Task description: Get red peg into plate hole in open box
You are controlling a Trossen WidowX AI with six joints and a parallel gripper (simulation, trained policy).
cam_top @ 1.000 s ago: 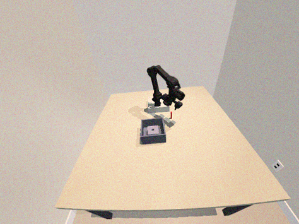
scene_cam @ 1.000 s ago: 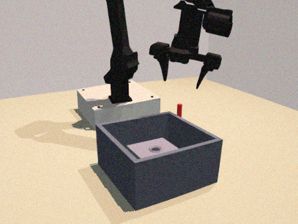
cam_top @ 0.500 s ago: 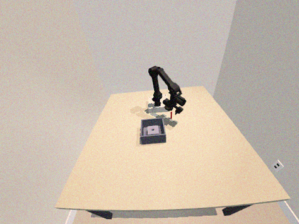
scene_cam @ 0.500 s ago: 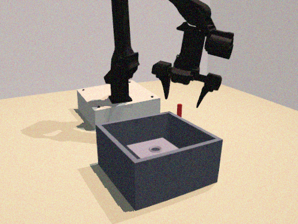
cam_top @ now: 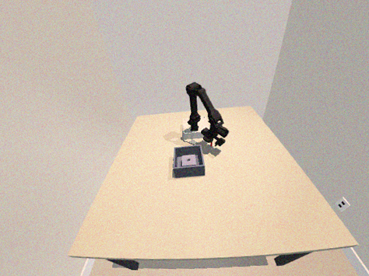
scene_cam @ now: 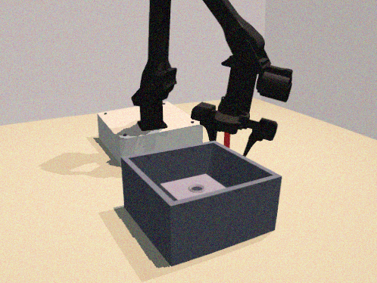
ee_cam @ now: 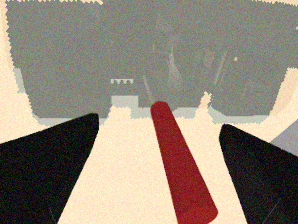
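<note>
We are seeing the claw [cam_top: 213, 144] [scene_cam: 229, 147] [ee_cam: 160, 126] pointing down over the desk [cam_top: 230, 204] [scene_cam: 60, 227] [ee_cam: 125, 185], its fingers standing apart, with nothing clamped. The red peg [cam_top: 211, 144] [scene_cam: 227, 140] [ee_cam: 180, 165] is standing upright between them, outside the box [cam_top: 189, 172] [scene_cam: 223, 219]; in the exterior view the box wall is hiding its foot. From the top, we are finding peg and claw near the box, toward its 1 o'clock. In the wrist view, the fingers are reaching in from 8 and 4 o'clock, and the peg is slanting toward 5 o'clock. Inside the box, the pale plate [cam_top: 185, 162] [scene_cam: 174, 187] is lying at the bottom, its round hole [cam_top: 188, 160] [scene_cam: 196, 188] showing unfilled
</note>
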